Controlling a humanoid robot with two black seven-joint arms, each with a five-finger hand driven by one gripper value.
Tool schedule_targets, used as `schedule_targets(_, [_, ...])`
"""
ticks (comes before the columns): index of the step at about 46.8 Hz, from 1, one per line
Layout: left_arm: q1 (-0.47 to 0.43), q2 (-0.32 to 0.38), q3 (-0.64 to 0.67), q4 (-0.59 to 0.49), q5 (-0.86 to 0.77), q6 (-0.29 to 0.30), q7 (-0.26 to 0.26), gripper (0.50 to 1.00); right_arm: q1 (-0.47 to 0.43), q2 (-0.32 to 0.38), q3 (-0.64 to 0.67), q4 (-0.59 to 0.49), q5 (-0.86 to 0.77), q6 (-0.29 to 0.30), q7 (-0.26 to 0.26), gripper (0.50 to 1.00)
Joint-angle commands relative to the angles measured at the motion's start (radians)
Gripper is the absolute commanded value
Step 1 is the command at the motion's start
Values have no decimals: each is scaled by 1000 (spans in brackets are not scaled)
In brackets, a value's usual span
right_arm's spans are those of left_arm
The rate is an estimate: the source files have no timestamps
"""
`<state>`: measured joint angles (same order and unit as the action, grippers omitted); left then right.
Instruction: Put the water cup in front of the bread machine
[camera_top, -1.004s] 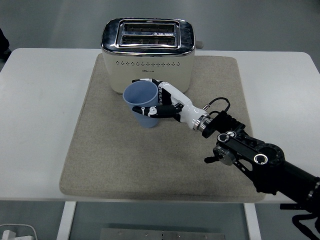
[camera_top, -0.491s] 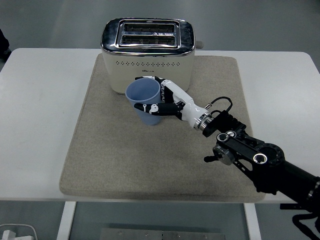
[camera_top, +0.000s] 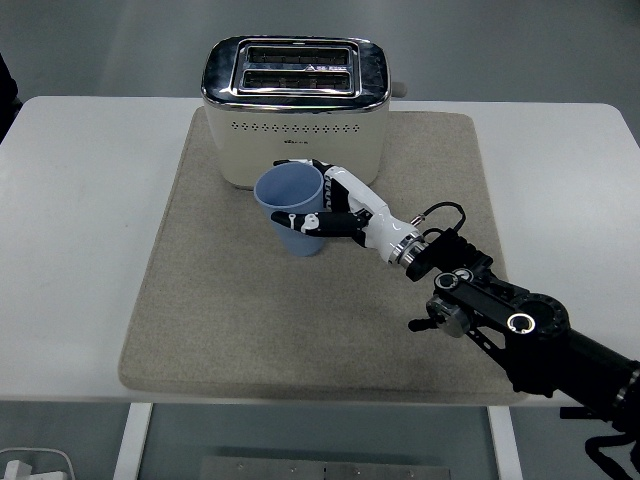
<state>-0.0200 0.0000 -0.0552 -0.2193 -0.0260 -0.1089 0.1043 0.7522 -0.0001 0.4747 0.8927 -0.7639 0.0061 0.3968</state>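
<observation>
The right hand (camera_top: 335, 208) is reaching in from the lower right of the frame toward the centre, its black arm (camera_top: 520, 330) crossing the lower right corner of the mat. Its fingers (camera_top: 318, 222) are wrapping around the blue cup (camera_top: 293, 208), closing on the cup's right side with the thumb lying across the front wall. The cup is sitting just above the middle of the frame, tilting slightly with its open mouth facing up and a little toward the left. It is lying just in front of the cream toaster (camera_top: 296, 108), which is standing at the upper centre on the far edge of the grey mat (camera_top: 210, 300). The mat is covering the middle of the white table (camera_top: 70, 250).
</observation>
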Motion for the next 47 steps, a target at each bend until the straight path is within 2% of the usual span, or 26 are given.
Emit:
schedule_targets(1, [0, 0, 0, 0, 0, 0, 0, 1000, -5, 0, 1, 0, 0, 0, 1, 752])
schedule_targets(7, [0, 0, 0, 0, 0, 0, 0, 1000, -10, 0, 4, 2, 0, 0, 2, 762])
schedule_targets(10, [0, 0, 0, 0, 0, 0, 0, 1000, -13, 0, 7, 2, 2, 0, 2, 809])
schedule_targets(16, [0, 0, 0, 0, 0, 0, 0, 1000, -14, 0, 10, 3, 2, 0, 2, 860])
schedule_targets(20, [0, 0, 0, 0, 0, 0, 0, 1000, -13, 0, 12, 5, 2, 0, 2, 864])
schedule_targets(23, [0, 0, 0, 0, 0, 0, 0, 1000, -13, 0, 13, 6, 2, 0, 2, 913])
schedule_targets(47, [0, 0, 0, 0, 0, 0, 0, 1000, -17, 0, 18, 12, 3, 0, 4, 926])
